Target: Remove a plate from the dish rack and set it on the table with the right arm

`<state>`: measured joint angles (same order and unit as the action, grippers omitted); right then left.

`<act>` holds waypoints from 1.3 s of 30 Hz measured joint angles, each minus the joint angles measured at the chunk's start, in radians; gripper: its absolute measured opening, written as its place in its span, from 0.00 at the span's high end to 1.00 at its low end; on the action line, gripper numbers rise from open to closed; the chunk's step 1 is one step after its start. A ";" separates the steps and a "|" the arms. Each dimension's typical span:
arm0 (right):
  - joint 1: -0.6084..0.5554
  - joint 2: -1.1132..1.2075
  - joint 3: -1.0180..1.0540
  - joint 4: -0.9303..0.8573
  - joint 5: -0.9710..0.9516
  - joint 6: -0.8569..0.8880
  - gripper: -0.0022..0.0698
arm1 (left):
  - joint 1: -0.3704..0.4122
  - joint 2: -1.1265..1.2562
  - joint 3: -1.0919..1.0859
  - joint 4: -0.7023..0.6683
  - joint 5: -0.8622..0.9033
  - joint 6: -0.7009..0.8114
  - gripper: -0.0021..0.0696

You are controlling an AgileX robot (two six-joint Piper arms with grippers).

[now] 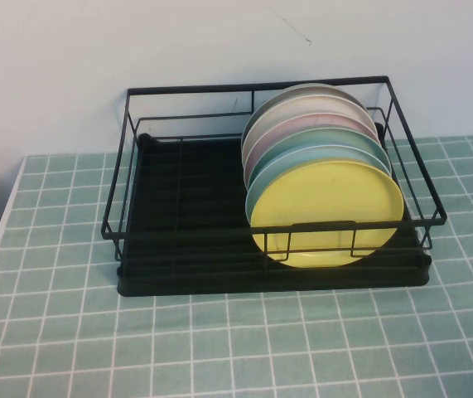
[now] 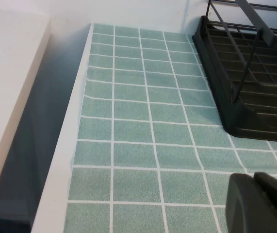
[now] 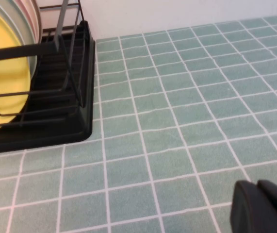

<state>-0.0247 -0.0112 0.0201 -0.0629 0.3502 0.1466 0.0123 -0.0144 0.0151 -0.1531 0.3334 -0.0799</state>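
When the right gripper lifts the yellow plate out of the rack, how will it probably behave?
The round matte yellow plate looks stiff, so it should keep its shape. Leaning on edge against the teal-green plate in the black wire dish rack, it may tip or roll once freed. The right gripper and left gripper sit high over the tiled table.
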 joint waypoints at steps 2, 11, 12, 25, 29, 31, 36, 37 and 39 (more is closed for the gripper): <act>0.000 0.000 0.000 0.000 0.000 0.000 0.97 | 0.000 0.000 0.000 0.000 0.000 0.000 0.98; 0.000 0.000 0.000 -0.015 0.000 0.000 0.97 | 0.002 0.000 0.000 0.009 -0.002 0.000 0.98; 0.000 0.000 0.000 -0.015 0.000 0.000 0.97 | 0.010 0.000 0.000 0.011 -0.002 0.000 0.98; 0.000 0.000 0.000 -0.015 0.000 0.000 0.97 | 0.111 0.000 0.000 0.022 -0.006 0.000 0.98; 0.000 0.000 0.000 0.082 -0.010 0.027 0.97 | 0.112 0.000 0.000 0.023 -0.006 0.000 0.98; 0.000 0.000 0.004 0.230 -0.026 0.093 0.97 | 0.112 0.000 0.000 0.023 -0.006 0.000 0.98; 0.000 0.000 0.008 0.533 -0.040 0.210 0.97 | 0.112 0.000 0.000 0.025 -0.006 0.000 0.98; 0.000 0.000 0.008 0.554 -0.044 0.218 0.97 | 0.112 0.000 0.000 0.025 -0.006 0.000 0.98; 0.000 0.000 0.008 0.574 -0.050 0.222 0.97 | 0.112 0.000 0.000 0.025 -0.006 0.000 0.98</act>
<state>-0.0247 -0.0112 0.0280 0.5114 0.2999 0.3682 0.1247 -0.0144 0.0151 -0.1281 0.3276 -0.0799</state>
